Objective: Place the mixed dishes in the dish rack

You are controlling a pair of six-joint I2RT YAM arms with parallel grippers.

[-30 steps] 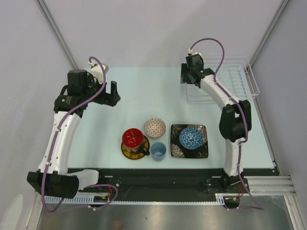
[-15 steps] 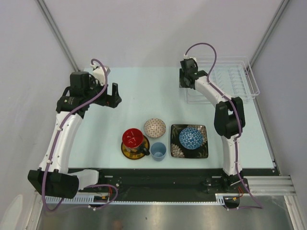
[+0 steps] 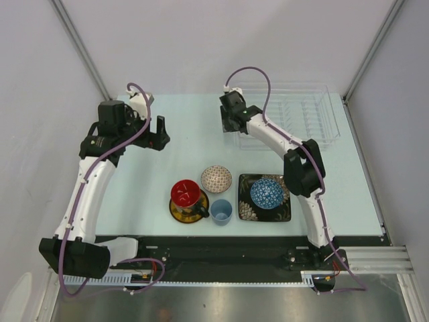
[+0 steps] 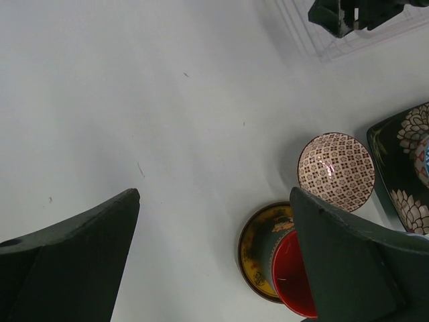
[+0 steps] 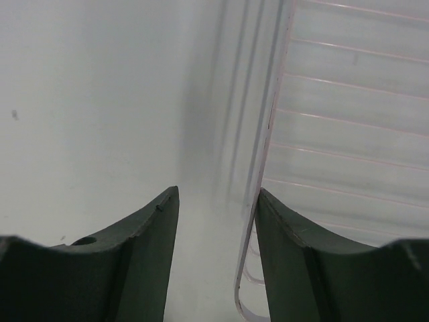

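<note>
As the right gripper (image 3: pixel 232 125), fingers hooked over its left rim, drags the dish rack (image 3: pixel 295 114) leftward across the table (image 3: pixel 194 127), the left gripper (image 3: pixel 155 131) hovers open, dishes near the front edge.

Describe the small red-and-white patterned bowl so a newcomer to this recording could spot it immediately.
Start at the cluster of dishes near the table's front edge. The small patterned bowl sits alone at the back of that cluster, just beyond the light blue cup. Only it has a fine reddish lattice print on white, and it rests on nothing.
</note>
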